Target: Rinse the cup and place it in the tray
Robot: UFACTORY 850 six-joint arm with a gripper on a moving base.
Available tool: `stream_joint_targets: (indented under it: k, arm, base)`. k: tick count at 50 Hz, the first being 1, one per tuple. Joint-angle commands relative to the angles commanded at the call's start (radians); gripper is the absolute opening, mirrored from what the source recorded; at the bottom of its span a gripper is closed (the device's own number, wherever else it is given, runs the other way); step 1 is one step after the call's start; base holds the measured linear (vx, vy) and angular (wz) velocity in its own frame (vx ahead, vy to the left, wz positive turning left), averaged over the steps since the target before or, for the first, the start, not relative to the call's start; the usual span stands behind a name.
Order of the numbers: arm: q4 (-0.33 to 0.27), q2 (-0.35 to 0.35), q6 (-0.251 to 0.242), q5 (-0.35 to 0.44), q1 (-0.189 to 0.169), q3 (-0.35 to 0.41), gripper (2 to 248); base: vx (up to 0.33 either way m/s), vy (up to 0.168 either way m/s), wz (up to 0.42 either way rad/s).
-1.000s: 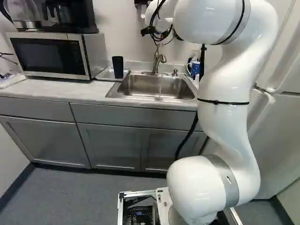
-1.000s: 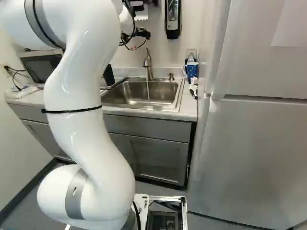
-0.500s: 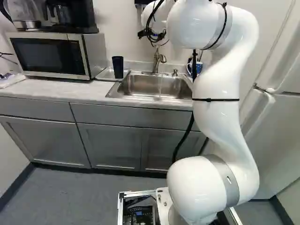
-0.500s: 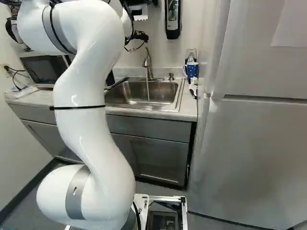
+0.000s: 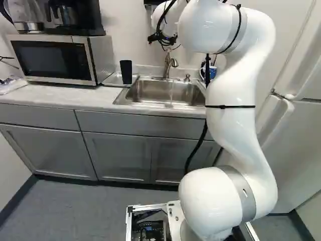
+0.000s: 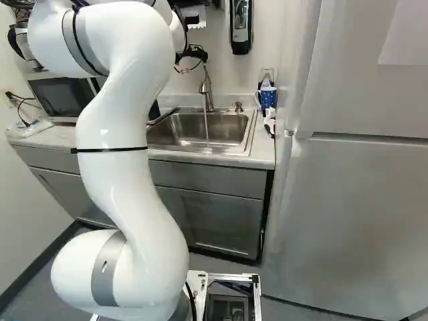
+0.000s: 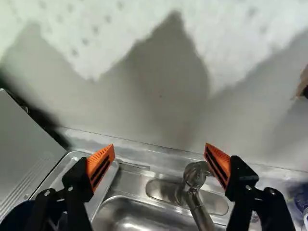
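Note:
My gripper shows in the left base view as a black part amid cables, near the wall above the sink; its fingertips are hidden there. In the wrist view the gripper stands wide open, nothing between its orange pads, tilted toward the wall. The faucet is by one fingertip. A dark cup, wider end up, stands at the metal tray left of the sink; beside the other finger the tray shows too. Water runs from the faucet into the sink.
The microwave stands left of the tray on the counter. Right of the faucet are a soap pump and a patterned blue mug. A dispenser hangs on the wall; a fridge stands at the right.
My upper arm has swung leftward in the left base view and rightward in the right one, mostly in the first half second. The gripper part has shifted slightly. The base and cup have stayed put.

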Motion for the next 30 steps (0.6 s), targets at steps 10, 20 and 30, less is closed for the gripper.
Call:
stream_joint_targets:
  k: [10, 20, 30]
  arm:
    - [0.000, 0.000, 0.000, -0.026, 0.001, 0.000, 247]
    - [0.000, -0.001, 0.000, -0.051, 0.003, -0.001, 247]
    - [0.000, 0.000, 0.000, -0.080, 0.004, 0.000, 247]
  base:
    - [0.000, 0.000, 0.000]
    - [0.000, 0.000, 0.000]
    - [0.000, 0.000, 0.000]
